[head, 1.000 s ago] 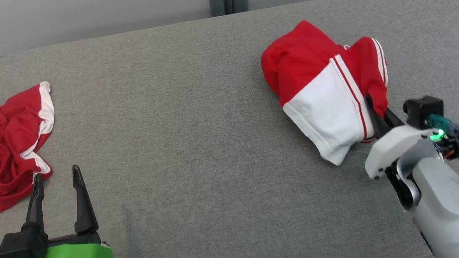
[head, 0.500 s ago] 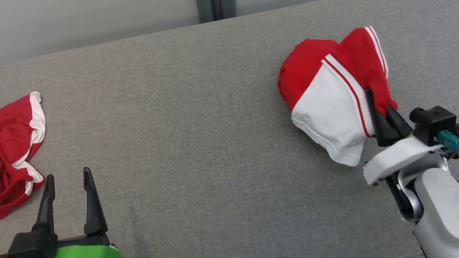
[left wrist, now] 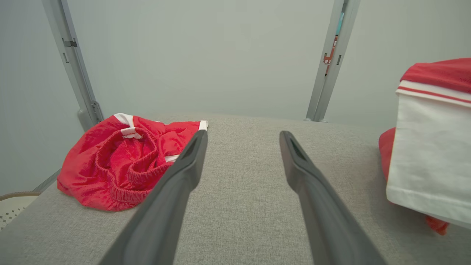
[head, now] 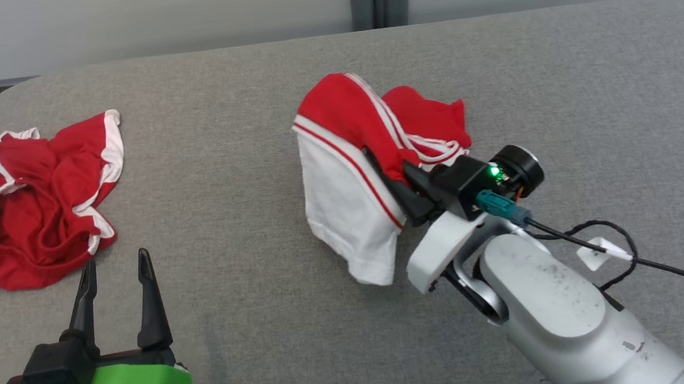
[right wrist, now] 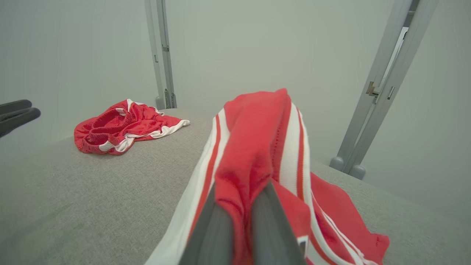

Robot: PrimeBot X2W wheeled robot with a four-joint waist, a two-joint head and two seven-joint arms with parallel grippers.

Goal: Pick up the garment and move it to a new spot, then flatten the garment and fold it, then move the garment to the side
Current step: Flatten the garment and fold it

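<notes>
Carried leftward over the last second, toward the middle of the grey cloth-covered table [head: 233,102]: the garment [head: 350,210], red with a white panel and stripes. Hanging bunched, raised by a red fold, red part trailing on the surface behind. Pinched in the tightly closed fingers of the right gripper [head: 379,164]. Well apart at the table's left end, a second crumpled red-and-white piece [head: 24,216]. Just beside that, the left gripper [head: 116,259], spread wide, holding nothing.
</notes>
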